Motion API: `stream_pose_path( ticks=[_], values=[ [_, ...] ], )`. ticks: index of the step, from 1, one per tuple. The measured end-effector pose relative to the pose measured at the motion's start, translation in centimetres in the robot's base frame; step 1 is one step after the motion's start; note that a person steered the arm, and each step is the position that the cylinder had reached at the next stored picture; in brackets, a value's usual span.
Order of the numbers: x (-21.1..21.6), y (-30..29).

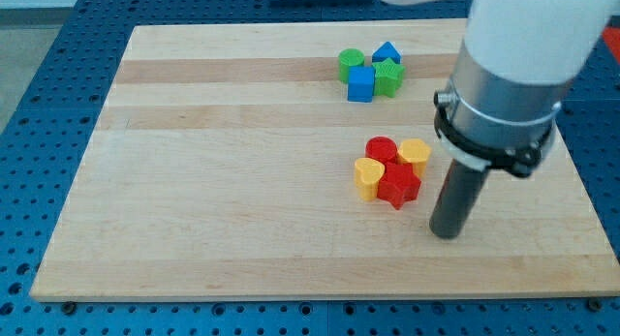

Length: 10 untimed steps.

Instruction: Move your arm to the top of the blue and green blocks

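My tip sits on the wooden board, lower right of the frame. No gripper on this rig, just a straight dark rod, so nothing is grasped. Tip touches no block.

Just to its upper left, a tight cluster: red star-like block, yellow heart block, red cylinder, yellow block, shape hard to tell. All four packed together, touching.

Task blocks are well apart from the tip, top centre-right of the frame: green cylinder, blue block with a peaked top, blue cube, green star-like block. These four are bunched, touching or nearly so.

Blue perforated table surrounds the board.
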State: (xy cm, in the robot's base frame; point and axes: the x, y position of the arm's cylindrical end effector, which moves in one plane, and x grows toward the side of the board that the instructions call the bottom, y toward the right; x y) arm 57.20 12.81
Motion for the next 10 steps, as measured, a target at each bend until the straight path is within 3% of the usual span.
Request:
stream_pose_path(
  ticks=[1, 2, 3, 5, 7, 8, 9, 10],
  values=[
    [3.5, 1.7],
    [1.5, 8.8],
    [-4.2, 15.3],
    [-17.7, 17.9],
    [-30.6, 14.1],
    [-35.8, 8.6],
    [-38.1, 2.1],
    [-35.3, -3.3]
  ],
)
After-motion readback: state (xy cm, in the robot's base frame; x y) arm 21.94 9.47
